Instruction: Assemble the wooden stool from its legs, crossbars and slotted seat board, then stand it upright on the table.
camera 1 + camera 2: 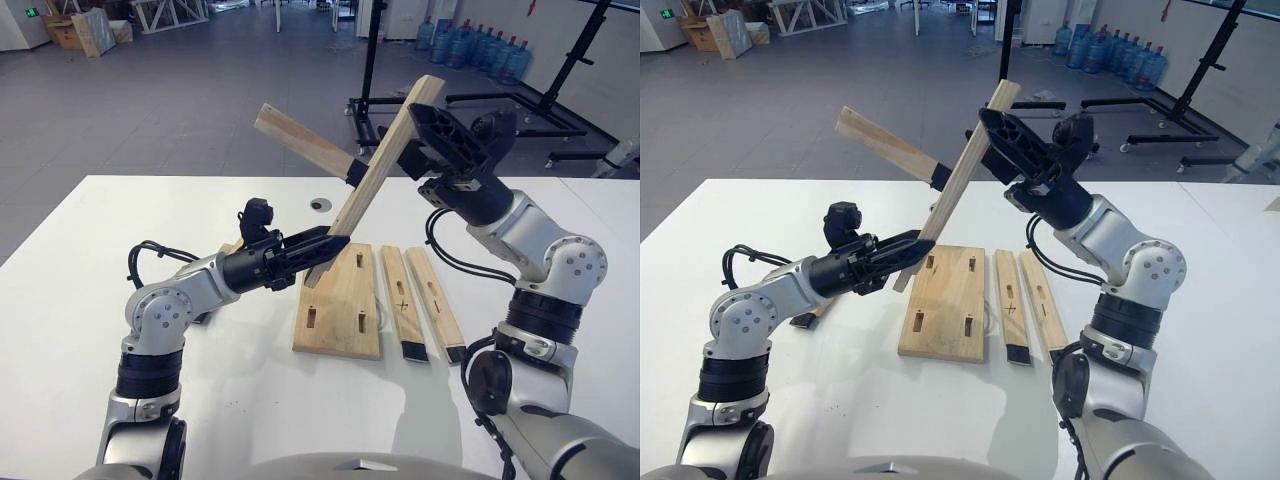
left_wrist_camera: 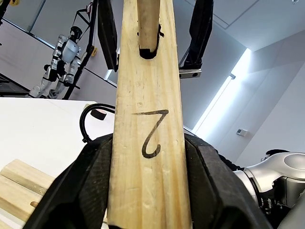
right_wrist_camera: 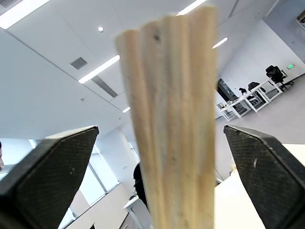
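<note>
Tilted leg (image 1: 385, 165) plus its crossbar (image 1: 300, 140) poking toward 10 o'clock block the air over the seat board (image 1: 338, 300). Loose sticks (image 1: 402, 300) crowd its 3 o'clock side; table (image 1: 300, 400) at 6 o'clock is open.

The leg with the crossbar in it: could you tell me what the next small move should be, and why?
Probably close the right gripper on the upper end of the leg. Its fingers stand apart, clear of the wood, while only the left gripper clamps the lower end, and the leg leans over the seat board with the crossbar jutting out.
</note>
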`<state>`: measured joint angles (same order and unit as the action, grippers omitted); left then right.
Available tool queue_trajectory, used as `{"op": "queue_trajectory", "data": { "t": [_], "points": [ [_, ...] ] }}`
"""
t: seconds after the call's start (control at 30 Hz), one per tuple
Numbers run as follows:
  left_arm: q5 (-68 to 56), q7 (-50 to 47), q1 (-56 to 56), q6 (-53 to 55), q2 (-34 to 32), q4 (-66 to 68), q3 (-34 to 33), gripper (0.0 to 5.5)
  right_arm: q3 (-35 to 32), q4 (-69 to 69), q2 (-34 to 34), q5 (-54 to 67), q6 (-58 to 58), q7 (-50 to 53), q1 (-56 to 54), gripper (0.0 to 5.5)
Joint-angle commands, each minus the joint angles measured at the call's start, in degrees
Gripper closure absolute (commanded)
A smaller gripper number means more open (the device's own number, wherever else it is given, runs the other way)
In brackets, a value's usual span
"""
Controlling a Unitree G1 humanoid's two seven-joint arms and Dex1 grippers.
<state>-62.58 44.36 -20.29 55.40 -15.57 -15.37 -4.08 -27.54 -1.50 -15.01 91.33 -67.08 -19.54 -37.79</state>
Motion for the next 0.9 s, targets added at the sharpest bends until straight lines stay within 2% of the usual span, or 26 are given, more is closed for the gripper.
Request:
{"op": "queue_trajectory", "data": {
  "t": [0.03, 0.4, 0.83, 0.9],
  "points": [
    [-0.6, -0.1, 0.2, -0.1, -0.4, -0.8, 0.6, 3.48, 1.9, -0.8, -1.6, 1.9, 2.3, 1.7, -0.7, 0.66],
    [-0.8, 0.1, 0.2, -0.2, -0.2, -1.6, 1.9, 3.48, 6.4, 0.2, -2.2, 1.2, 6.4, 2.3, 1.2, 0.66],
    [-0.4, 0.0, -0.2, -0.5, -0.4, -0.9, 1.9, 3.48, 7.7, -0.8, -3.8, 1.2, 8.2, 2.2, 3.4, 3.24],
    [-0.3, -0.1, -0.2, -0.4, -0.4, -0.9, 2.1, 3.48, 7.8, -1.4, -4.3, 0.2, 8.6, 1.5, 3.6, 3.37]
  ]
}}
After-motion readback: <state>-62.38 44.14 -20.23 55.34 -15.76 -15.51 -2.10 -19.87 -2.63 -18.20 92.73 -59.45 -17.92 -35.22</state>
